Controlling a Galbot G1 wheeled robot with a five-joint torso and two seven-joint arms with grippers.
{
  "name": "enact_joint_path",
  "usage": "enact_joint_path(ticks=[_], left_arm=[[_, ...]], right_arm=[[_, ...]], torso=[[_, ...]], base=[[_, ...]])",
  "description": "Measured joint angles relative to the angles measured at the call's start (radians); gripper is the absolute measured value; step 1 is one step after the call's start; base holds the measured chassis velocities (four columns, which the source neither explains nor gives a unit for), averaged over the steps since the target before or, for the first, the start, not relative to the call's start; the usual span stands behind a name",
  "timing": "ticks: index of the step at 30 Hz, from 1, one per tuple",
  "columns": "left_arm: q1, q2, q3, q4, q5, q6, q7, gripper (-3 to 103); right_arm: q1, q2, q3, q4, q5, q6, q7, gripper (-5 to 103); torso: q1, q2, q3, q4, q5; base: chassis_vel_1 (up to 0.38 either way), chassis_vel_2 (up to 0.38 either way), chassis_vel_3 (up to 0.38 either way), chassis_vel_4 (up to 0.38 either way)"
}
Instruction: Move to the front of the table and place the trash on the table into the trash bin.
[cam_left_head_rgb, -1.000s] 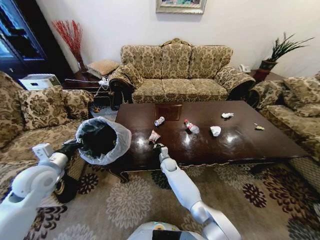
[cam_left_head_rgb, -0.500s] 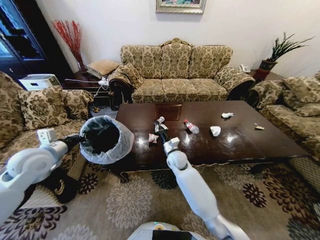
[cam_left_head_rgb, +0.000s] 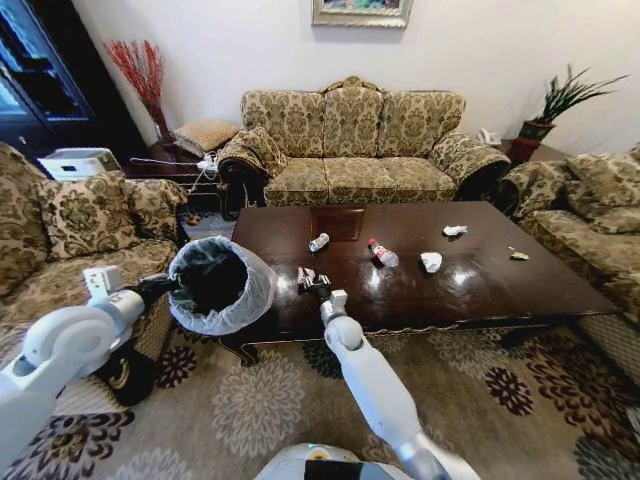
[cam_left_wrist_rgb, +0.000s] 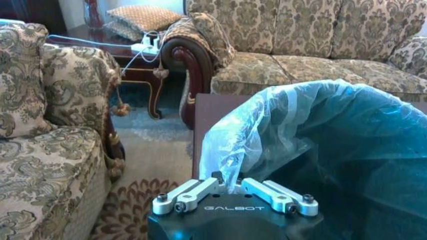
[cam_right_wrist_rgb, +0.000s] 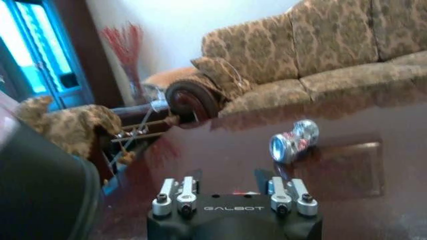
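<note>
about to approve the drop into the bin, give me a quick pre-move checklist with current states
1. Left gripper clamped on the trash bin rim and bag: ok.
2. Bin mouth open and tipped toward the table: ok.
3. Right gripper holding the pinkish wrapper: not ok, the gripper is partly open and the wrapper is on the table.
4. Wrapper over the bin mouth: not ok, it is beside the bin.
5. Trash left on the table: crushed can, red-capped bottle, paper wads, pinkish wrapper: not ok.
</note>
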Motion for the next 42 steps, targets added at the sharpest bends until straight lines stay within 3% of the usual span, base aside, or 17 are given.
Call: enact_joint_path(ticks=[2, 6, 10, 11, 13, 30, 33, 39, 42], left_arm=[[-0.001, -0.002, 0.005, 0.003, 0.005, -0.003, 0.005, 0], [-0.004, -0.006, 0.012, 0.013, 0.02, -0.01, 0.016, 0], [-0.006, -0.005, 0.013, 0.019, 0.024, -0.013, 0.02, 0], [-0.009, -0.003, 0.015, 0.025, 0.026, -0.015, 0.023, 0], [-0.012, -0.001, 0.018, 0.029, 0.026, -0.015, 0.024, 0], [-0.012, 0.007, 0.03, 0.041, 0.029, -0.024, 0.033, 0], [-0.012, 0.008, 0.033, 0.041, 0.029, -0.026, 0.034, 0], [-0.012, 0.01, 0.038, 0.044, 0.03, -0.033, 0.036, 0], [-0.013, 0.006, 0.043, 0.043, 0.033, -0.036, 0.04, 0]], right_arm=[[0.025, 0.009, 0.003, -0.038, 0.0, -0.007, 0.015, 56], [0.085, 0.01, 0.019, -0.146, 0.003, -0.01, 0.042, 78], [0.102, 0.01, 0.028, -0.183, 0.007, -0.01, 0.044, 83], [0.115, 0.01, 0.032, -0.21, 0.012, -0.01, 0.042, 93], [0.125, 0.01, 0.032, -0.228, 0.024, -0.01, 0.035, 97], [0.181, 0.011, 0.006, -0.381, 0.034, 0.026, -0.064, 101], [0.185, 0.011, 0.002, -0.393, 0.022, 0.037, -0.081, 87], [0.186, 0.011, 0.0, -0.393, -0.013, 0.058, -0.089, 71], [0.18, 0.01, -0.003, -0.389, -0.045, 0.072, -0.097, 54]], torso=[[0.0, 0.0, 0.0, 0.0, 0.0], [0.0, 0.0, 0.0, -0.0001, -0.0001], [0.0, 0.0, 0.0, -0.0001, 0.0], [0.0, 0.0, 0.0, -0.0002, -0.0001], [0.0, 0.0, 0.0, -0.0001, -0.0001], [0.0, 0.0, 0.0, 0.0, 0.0], [0.0, 0.0, 0.0, -0.0001, 0.0], [0.0, 0.0, 0.0, 0.0, 0.0], [0.0, 0.0, 0.0, -0.0001, 0.0]], base=[[0.0, 0.0, 0.0, 0.0], [0.0, 0.0, 0.0, 0.0], [0.0, 0.0, 0.0, 0.0], [0.0, 0.0, 0.0, 0.0], [0.0, 0.0, 0.0, 0.0], [0.0, 0.0, 0.0, 0.0], [0.0, 0.0, 0.0, 0.0], [0.0, 0.0, 0.0, 0.0], [0.0, 0.0, 0.0, 0.0]])
